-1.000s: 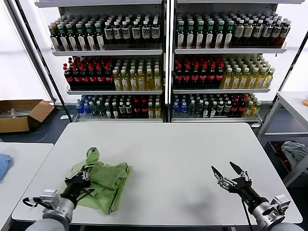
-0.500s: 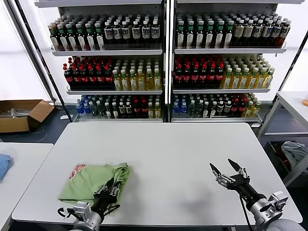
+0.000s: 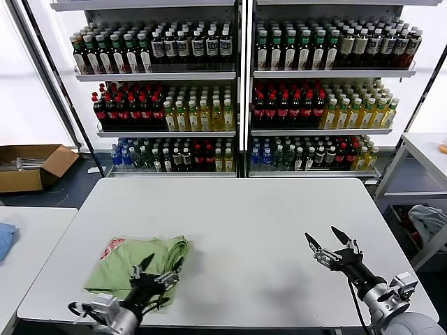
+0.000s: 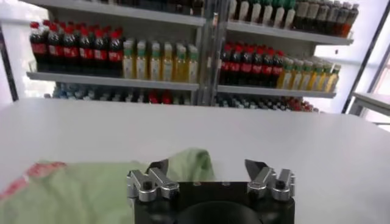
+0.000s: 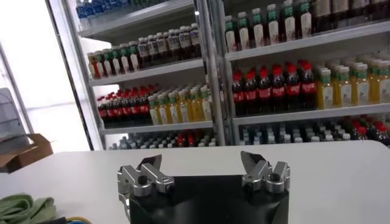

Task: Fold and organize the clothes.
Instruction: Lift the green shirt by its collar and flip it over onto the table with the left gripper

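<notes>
The clothes are one light green shirt [image 3: 129,262], lying folded flat on the front left of the white table [image 3: 244,216]. Its red-and-white logo patch [image 3: 112,246] faces up at the far left corner. My left gripper [image 3: 159,269] is open just over the shirt's near right edge, with nothing between its fingers. In the left wrist view the shirt [image 4: 73,192] lies under and beyond the open left gripper [image 4: 207,165]. My right gripper [image 3: 321,236] hovers open and empty over the bare front right of the table. The right gripper [image 5: 201,161] also shows open in its wrist view, with the shirt [image 5: 21,207] far off.
Shelves of bottles [image 3: 237,91] stand behind the table. A cardboard box [image 3: 31,164] sits on the floor at the left. A blue cloth [image 3: 5,237] lies on a side table at the left. A grey-blue cloth heap [image 3: 427,220] rests at the right.
The left gripper carried the shirt's fold over, then opened and let go. The shirt now lies flat. The right arm has barely moved.
</notes>
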Tool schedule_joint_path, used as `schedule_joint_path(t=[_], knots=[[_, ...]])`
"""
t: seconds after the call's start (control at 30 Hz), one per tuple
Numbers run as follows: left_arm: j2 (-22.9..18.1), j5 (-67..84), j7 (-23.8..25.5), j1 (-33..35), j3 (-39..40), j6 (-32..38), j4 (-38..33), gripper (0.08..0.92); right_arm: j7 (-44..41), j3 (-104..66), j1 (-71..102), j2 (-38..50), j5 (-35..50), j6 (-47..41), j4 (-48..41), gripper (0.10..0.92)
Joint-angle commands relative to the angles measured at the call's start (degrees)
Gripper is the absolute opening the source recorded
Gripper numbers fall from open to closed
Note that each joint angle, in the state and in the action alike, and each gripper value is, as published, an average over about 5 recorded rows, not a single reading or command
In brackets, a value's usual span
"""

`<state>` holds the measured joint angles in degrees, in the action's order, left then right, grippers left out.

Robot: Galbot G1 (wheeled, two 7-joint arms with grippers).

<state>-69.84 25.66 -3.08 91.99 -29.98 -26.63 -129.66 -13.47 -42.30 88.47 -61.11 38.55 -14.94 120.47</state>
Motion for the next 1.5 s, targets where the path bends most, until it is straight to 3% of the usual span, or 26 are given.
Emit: schedule_joint_path(t=[0.03, 0.17, 0.37, 0.67, 1.03, 1.17, 1.5], knots=[[12.3, 15.9, -0.2, -2.5, -23.8, -2.6, 7.6, 0.802, -0.2, 0.5, 0.2, -0.2, 0.0, 0.3, -0.1, 0.823], [14.3, 15.9, -0.3, -3.7, -22.5, -1.6, 15.9, 0.821, -0.2, 0.8, 0.7, -0.1, -0.1, 0.4, 0.1, 0.823], [12.8, 15.4, -0.4, -6.0, -17.6, -1.0, 22.6, 0.823, -0.2, 0.6, 1.2, 0.5, 0.0, 0.3, 0.6, 0.823], [9.6, 14.3, -0.3, -9.4, -12.7, -1.6, 24.7, 0.823, -0.2, 0.2, 1.7, 0.7, 0.0, 0.3, 1.3, 0.823], [8.0, 14.1, 1.8, -8.6, -11.2, -2.1, 25.7, 0.810, -0.6, -0.8, 2.7, 0.9, 0.1, 0.3, 2.4, 0.823], [7.5, 14.2, 2.0, -8.4, -11.4, -1.8, 25.9, 0.723, -0.7, -1.1, 2.9, 1.1, 0.4, 0.3, 2.9, 0.823], [5.3, 12.6, 1.1, -7.0, -10.5, 1.4, 22.1, 0.412, -0.4, -0.4, 1.6, 1.3, 0.4, 0.1, 2.8, 0.823]])
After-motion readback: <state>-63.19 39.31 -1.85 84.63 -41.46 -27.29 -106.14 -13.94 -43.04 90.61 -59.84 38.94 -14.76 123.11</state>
